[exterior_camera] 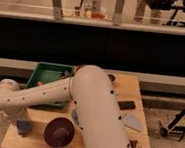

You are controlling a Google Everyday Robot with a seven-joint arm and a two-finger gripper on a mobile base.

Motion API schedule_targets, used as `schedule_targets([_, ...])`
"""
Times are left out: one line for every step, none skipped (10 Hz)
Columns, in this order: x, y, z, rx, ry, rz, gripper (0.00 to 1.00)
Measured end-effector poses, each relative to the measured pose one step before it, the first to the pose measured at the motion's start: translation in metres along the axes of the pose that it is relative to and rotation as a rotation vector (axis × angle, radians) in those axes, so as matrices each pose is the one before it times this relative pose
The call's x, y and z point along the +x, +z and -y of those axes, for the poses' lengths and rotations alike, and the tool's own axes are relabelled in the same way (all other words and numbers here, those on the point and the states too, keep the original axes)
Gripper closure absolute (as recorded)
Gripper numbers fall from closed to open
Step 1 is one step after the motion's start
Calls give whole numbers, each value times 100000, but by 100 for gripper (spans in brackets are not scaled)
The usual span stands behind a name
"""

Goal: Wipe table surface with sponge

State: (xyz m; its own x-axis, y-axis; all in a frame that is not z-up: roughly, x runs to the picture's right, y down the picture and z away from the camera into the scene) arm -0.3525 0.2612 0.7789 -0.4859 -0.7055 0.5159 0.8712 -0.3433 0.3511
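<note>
The light tan table surface (121, 92) fills the lower middle of the camera view. The sponge (23, 127), a small blue-grey block, rests on the table's front left corner. My gripper (21, 120) hangs from the white arm's wrist at the far left, pressed down onto the top of the sponge and shut. The thick white arm (89, 108) crosses the table from the lower right to the left and hides much of the middle of the tabletop.
A dark maroon bowl (59, 132) sits just right of the sponge. A green bin (46, 76) stands at the back left. A pale grey-blue wedge (133, 122) and a dark flat piece (126, 105) lie on the right side. A black wall runs behind the table.
</note>
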Motion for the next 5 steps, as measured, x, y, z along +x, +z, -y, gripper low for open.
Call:
schedule_targets([-748, 188, 472, -58, -1262, 428, 100])
schedule_targets([-879, 179, 670, 132, -1473, 475, 100])
schedule_targets([-742, 200, 422, -376, -1315, 225, 100])
schedule_targets([-598, 116, 333, -73, -775, 285, 100])
schedule_targets([-811, 146, 273, 228, -719, 273, 100])
